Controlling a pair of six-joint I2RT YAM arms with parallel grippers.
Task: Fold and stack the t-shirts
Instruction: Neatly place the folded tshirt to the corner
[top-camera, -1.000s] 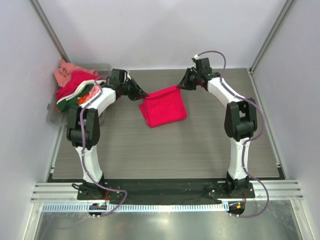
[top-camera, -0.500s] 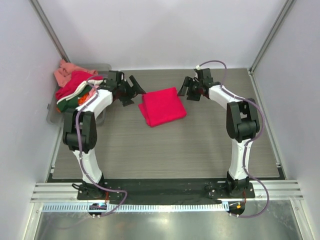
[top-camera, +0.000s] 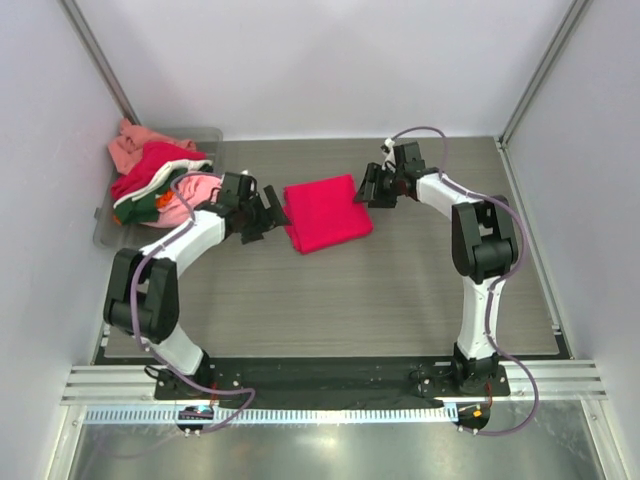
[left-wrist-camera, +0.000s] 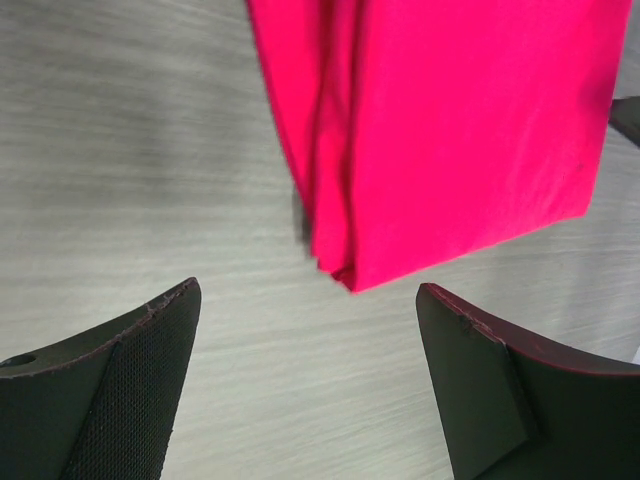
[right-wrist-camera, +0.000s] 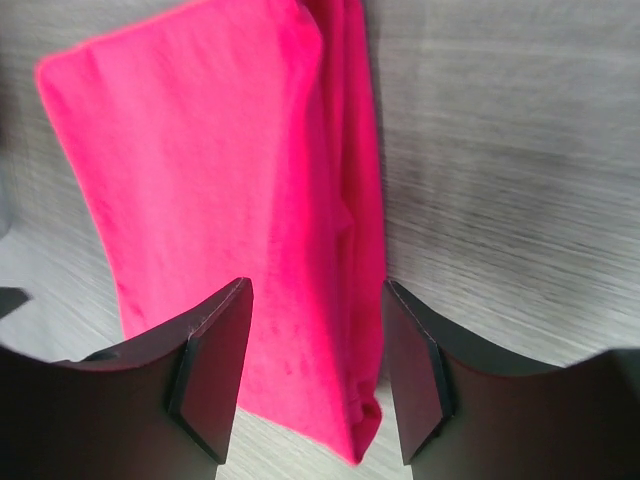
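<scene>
Grey table (top-camera: 330, 300), white walls (top-camera: 320, 60), crimson t-shirt (top-camera: 325, 212)

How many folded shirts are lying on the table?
1: the red shirt, flat at the far middle. The other shirts are heaped unfolded in the bin at far left; some may be hidden.

Crimson t-shirt (top-camera: 325, 211) folded flat mid-table, other t-shirts (top-camera: 155, 180) heaped far left

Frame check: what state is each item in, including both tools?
Crimson t-shirt: folded, flat on the table, held by neither tool.
Other t-shirts: unfolded, heaped in the bin.
Bin: overfull, cloth above its rim.
Left tool: open, empty.
Right tool: open, empty.
</scene>
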